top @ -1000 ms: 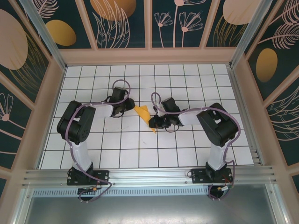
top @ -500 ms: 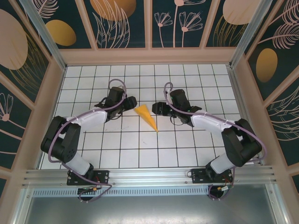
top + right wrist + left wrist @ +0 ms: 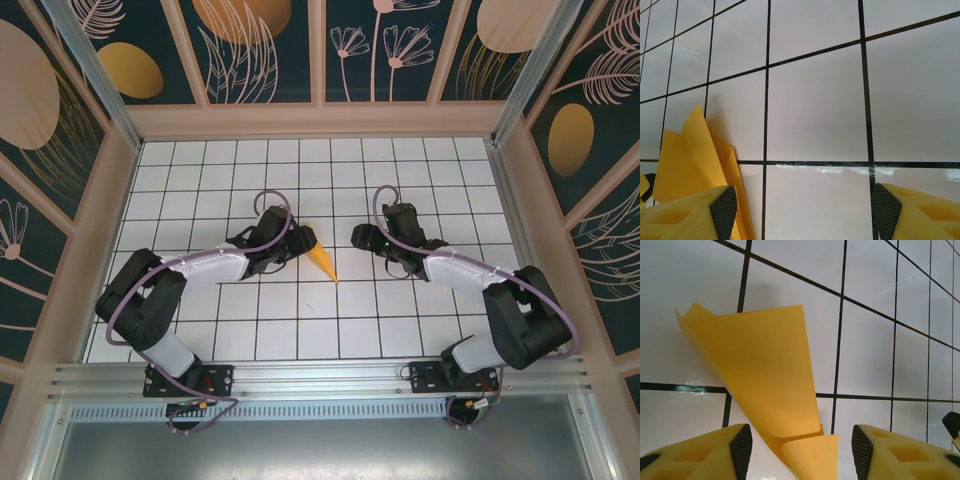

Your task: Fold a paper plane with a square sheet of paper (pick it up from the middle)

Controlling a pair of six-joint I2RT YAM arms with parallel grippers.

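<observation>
Flimsy, crush-prone paper plane lies mid-table, left fingers and right fingers apart; its folded spine looks the safest hold.

Finding no readable text, label, brand, number or sign anywhere.

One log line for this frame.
paper plane: folded, on table | left gripper: open, above plane | right gripper: open, beside plane
</observation>
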